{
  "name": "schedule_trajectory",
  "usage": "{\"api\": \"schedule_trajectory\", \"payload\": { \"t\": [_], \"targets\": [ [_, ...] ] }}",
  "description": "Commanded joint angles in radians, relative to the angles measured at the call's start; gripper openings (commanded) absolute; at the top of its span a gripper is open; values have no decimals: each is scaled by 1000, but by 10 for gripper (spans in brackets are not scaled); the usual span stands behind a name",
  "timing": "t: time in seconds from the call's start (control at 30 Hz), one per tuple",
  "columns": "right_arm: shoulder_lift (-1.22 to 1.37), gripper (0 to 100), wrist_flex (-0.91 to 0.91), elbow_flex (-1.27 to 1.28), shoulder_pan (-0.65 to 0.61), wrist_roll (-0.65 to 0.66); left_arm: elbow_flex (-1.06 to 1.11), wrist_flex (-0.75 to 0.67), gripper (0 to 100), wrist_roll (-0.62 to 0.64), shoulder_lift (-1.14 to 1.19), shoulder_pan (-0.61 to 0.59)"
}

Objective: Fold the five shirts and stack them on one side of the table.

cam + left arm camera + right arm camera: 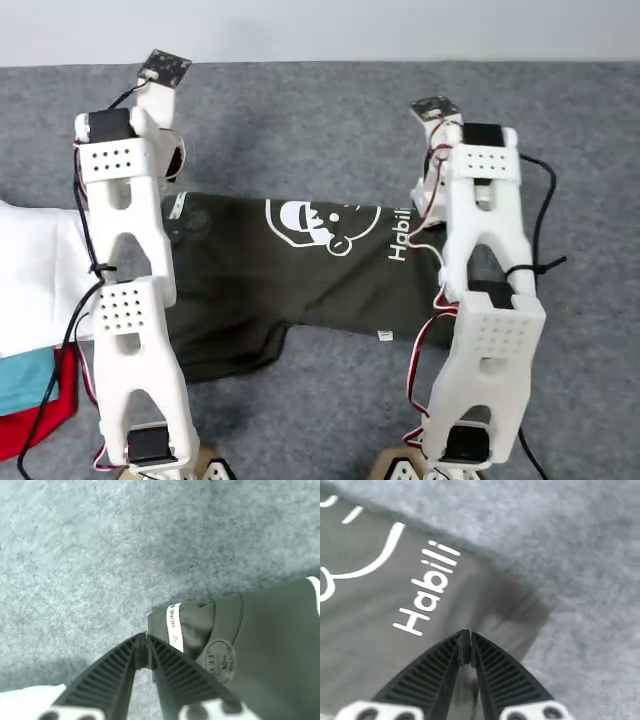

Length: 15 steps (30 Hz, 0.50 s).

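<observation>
A dark olive shirt [300,285] with a white print lies spread on the grey table between my two arms. My left gripper [146,642] is shut, its tips pinching the shirt's [270,630] neck edge beside a white label [175,627]. At the other side, my right gripper [465,637] is shut on the shirt [370,630] near its edge, just past the white lettering [427,587]. In the high view both arms reach from the near edge over the shirt's two ends and cover their grippers.
A pile of shirts sits at the left edge of the table: white [35,280] on top, teal [25,380] and red [40,425] showing below. Bare grey table [300,130] lies beyond the shirt and to the right.
</observation>
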Motion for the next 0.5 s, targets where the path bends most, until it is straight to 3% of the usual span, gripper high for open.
{"api": "schedule_trajectory", "payload": {
  "t": [0.0, 0.13, 0.33, 0.47],
  "targets": [
    [-15, 11, -35, -51, 51, 11, -35, 31, 6, 12, -54, -5],
    [53, 12, -133, -54, 87, 15, -35, 31, 6, 12, -54, 3],
    [131, 11, -338, -55, 93, 129, -35, 31, 6, 14, -51, 0],
    [114, 11, -369, -91, 87, 129, -35, 31, 6, 14, -51, 0]
  ]
}}
